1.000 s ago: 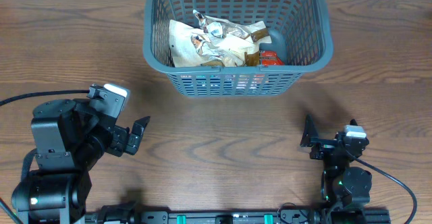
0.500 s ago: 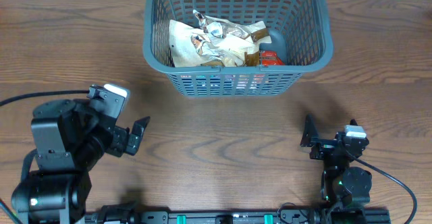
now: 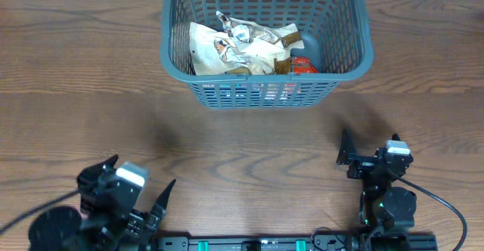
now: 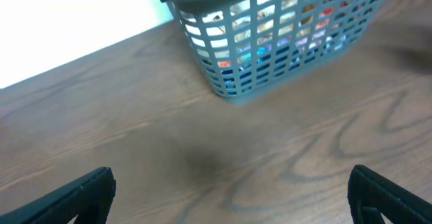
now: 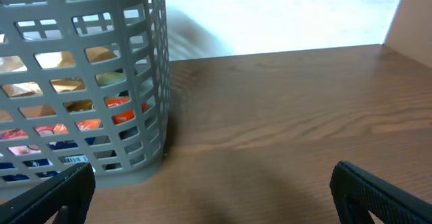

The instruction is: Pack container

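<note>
The container (image 3: 363,54) is a large dark grey lattice basket at the far middle of the table, holding several snack packets (image 3: 242,45). It also shows in the left wrist view (image 4: 202,55) and the right wrist view (image 5: 154,82). My left gripper (image 3: 136,194) is open and empty at the near left edge, well short of the basket. My right gripper (image 3: 370,151) is open and empty at the near right, also short of the basket. In both wrist views only bare wood lies between the fingertips.
The brown wooden table (image 3: 249,145) stretches between the grippers and the basket. A white wall edge shows behind the table in the left wrist view (image 4: 61,21) and the right wrist view (image 5: 283,15).
My left arm has pulled back toward the near edge of the table and turned to face the basket. The right arm and the basket have not moved.
</note>
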Robot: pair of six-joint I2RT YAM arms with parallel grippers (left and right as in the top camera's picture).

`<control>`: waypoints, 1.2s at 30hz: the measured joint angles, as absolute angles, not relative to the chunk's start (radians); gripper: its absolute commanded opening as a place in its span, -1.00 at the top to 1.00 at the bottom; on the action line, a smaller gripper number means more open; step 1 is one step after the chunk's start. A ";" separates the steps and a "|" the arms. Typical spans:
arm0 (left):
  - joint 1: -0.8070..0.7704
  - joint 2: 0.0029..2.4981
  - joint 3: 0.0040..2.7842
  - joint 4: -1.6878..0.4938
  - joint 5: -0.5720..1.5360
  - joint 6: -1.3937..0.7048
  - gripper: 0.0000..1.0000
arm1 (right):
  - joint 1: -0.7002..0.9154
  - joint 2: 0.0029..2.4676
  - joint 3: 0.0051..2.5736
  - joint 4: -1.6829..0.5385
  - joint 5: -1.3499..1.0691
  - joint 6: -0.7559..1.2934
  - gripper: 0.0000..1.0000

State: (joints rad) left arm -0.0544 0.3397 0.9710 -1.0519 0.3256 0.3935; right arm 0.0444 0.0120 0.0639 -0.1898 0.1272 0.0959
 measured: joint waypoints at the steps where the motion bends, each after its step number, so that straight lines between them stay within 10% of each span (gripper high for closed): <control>1: -0.054 0.311 0.942 -1.029 0.328 0.384 -0.97 | 0.044 0.012 0.064 -0.190 0.127 0.096 -0.99; 20: -0.054 0.052 0.320 -0.311 0.266 0.186 -0.97 | 0.044 0.012 0.063 -0.190 0.127 0.096 -0.99; 36: -0.054 0.050 0.115 -0.216 -0.066 0.049 -0.97 | 0.044 0.012 0.063 -0.190 0.127 0.096 -0.99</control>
State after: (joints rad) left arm -0.0544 0.0498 0.1150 -0.2165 -0.0658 0.0490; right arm 0.0444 0.0120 0.0631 -0.1898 0.1272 0.0963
